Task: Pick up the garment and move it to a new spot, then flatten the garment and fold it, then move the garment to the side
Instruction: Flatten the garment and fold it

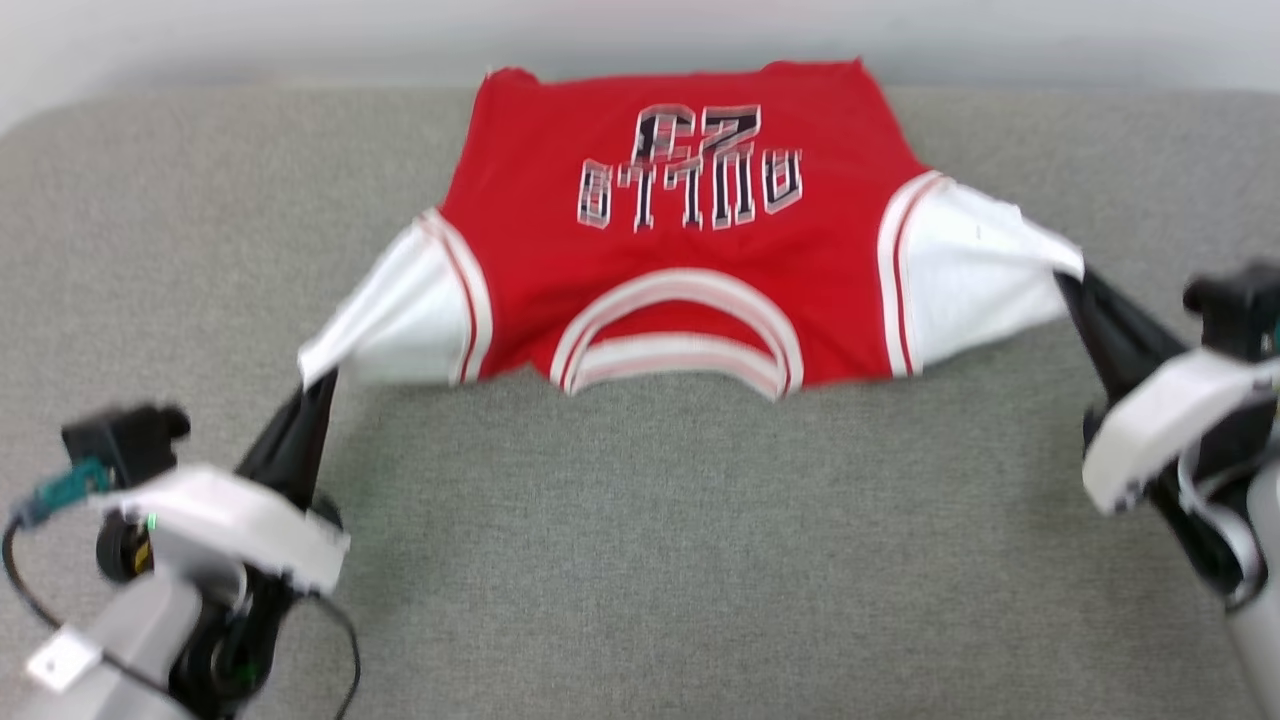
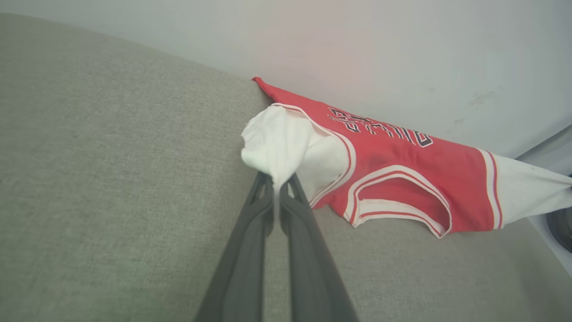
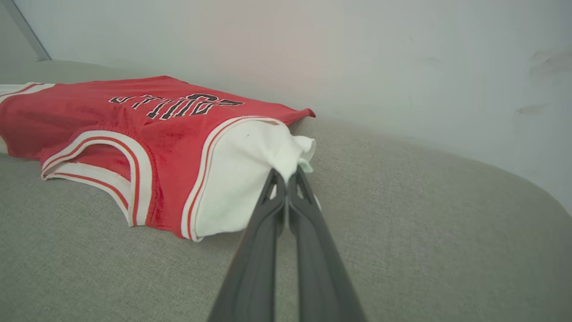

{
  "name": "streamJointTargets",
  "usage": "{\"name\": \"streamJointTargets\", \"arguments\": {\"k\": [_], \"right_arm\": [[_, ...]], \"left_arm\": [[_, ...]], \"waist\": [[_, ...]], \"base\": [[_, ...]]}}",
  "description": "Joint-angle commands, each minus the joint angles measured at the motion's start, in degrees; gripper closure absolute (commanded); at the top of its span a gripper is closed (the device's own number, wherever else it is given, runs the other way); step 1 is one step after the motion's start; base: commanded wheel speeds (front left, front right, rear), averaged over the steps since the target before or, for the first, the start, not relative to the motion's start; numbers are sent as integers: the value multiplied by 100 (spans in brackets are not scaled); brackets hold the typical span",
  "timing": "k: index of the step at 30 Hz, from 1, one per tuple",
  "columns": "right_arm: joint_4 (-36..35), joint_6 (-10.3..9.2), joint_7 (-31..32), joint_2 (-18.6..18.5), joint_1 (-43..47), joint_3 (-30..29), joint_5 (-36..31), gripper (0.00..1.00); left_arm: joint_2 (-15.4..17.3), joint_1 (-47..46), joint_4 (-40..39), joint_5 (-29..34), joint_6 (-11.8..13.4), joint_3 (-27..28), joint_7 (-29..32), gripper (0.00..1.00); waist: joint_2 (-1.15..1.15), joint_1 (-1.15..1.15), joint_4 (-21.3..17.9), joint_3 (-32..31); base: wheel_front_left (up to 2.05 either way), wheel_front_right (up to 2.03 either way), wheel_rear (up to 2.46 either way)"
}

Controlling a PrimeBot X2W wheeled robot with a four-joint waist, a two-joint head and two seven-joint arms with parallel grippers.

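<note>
A grey padded surface (image 1: 640, 560) runs back to a pale wall (image 2: 402, 53). Over its far half hangs the garment (image 1: 680, 230), chest side up, collar towards you, hem close against the wall. You have it drawn out sideways by its two white sleeves.

The left gripper (image 1: 318, 380) is closed tight on the end of the left sleeve (image 1: 400, 310). The right gripper (image 1: 1068, 280) is closed just as tight on the end of the right sleeve (image 1: 970, 270). Both sleeves taper to a point at the fingertips.

The risk, as it looks from here, is the thin pinch. Each grip has only a bunched sleeve end, so a sharp or uneven pull could slide the cloth out or skew the body. The hem could also crumple against the wall if you carry it further back.

The head view, somewhat blurred, gives you both arms and the whole spread at once. The wrist views give the detail: the left shows cloth gathered into a wad above its tips, the right a small fold of sleeve poking past its tips. Both show the collar (image 3: 103, 156) gaping rather than lying flat.
</note>
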Motion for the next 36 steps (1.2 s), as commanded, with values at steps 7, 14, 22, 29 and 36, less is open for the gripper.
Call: {"name": "streamJointTargets", "arguments": {"k": [7,14,22,29,36], "right_arm": [[-467,-6,143,290,1519,-678,6,100],[-905,-7,330,562,2838,-1227,-231,100],[-982,-7,656,684,3913,-1370,-336,100],[-614,-7,751,576,4307,-1333,-142,100],[-684,-7,675,670,3950,-1459,5,0]], "left_arm": [[186,1244,-596,-183,354,64,-120,100],[183,2170,-850,-400,659,213,-174,100],[143,3217,-921,-541,839,481,-236,100],[5,3584,-805,-438,761,501,-256,100],[-132,3275,-775,-174,650,435,-259,100]], "waist": [[0,2,-47,-681],[0,2,-102,-1042],[0,2,-145,-1302],[0,2,-73,-1349],[0,2,-4,-1267]], "base": [[0,0,0],[0,0,0],[0,0,0],[0,0,0],[0,0,0]]}}
